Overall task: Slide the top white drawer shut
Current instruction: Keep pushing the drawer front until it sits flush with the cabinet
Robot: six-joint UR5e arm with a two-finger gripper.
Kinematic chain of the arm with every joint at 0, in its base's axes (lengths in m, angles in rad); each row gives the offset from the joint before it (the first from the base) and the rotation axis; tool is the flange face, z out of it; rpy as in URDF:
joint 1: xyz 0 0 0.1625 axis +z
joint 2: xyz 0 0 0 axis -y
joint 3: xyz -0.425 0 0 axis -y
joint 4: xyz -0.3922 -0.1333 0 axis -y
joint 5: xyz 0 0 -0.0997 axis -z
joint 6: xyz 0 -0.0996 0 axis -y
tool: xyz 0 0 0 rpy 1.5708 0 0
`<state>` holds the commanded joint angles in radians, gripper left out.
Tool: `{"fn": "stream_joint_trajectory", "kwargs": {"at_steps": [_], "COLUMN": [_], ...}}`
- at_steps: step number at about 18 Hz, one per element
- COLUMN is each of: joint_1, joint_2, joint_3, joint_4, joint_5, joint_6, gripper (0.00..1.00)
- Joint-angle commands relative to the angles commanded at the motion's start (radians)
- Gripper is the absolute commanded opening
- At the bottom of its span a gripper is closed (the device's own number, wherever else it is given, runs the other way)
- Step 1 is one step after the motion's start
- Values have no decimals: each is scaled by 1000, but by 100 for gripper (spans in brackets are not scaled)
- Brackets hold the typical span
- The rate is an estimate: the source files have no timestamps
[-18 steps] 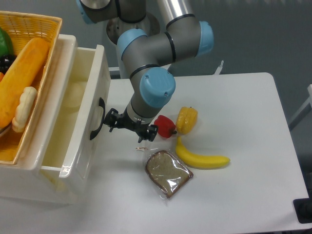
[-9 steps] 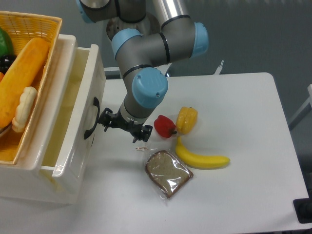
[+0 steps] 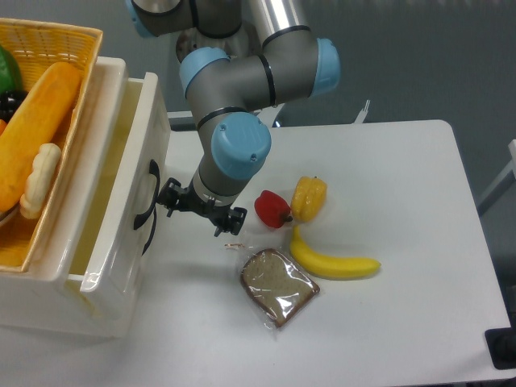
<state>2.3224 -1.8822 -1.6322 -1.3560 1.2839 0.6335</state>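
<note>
The top white drawer [image 3: 121,242] stands partly pulled out at the left, its glossy tray showing a narrow gap of pale interior. A black curved handle [image 3: 146,203] sits on its front panel. My gripper [image 3: 201,208] hangs just right of that panel, its left black part touching or almost touching the handle. The arm's blue and grey wrist sits above the black fingers, which show spread wide apart. Nothing can be seen held in it.
A yellow wicker basket [image 3: 48,48] with bread and produce rests on top of the cabinet at the far left. A red pepper [image 3: 272,209], a yellow pepper [image 3: 309,197], a banana [image 3: 332,261] and wrapped bread [image 3: 277,286] lie right of the gripper.
The drawer's front panel has slid left, narrowing the open gap. My gripper moved left with it, staying against the handle.
</note>
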Motion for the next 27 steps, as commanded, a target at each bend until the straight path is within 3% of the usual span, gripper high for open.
{"fn": "stream_joint_trajectory", "kwargs": {"at_steps": [27], "joint_1": [-2], "joint_2": [2], "joint_3": [-8], "joint_4": [0], "joint_5": [-55], "joint_6": [2], "gripper": [100]}}
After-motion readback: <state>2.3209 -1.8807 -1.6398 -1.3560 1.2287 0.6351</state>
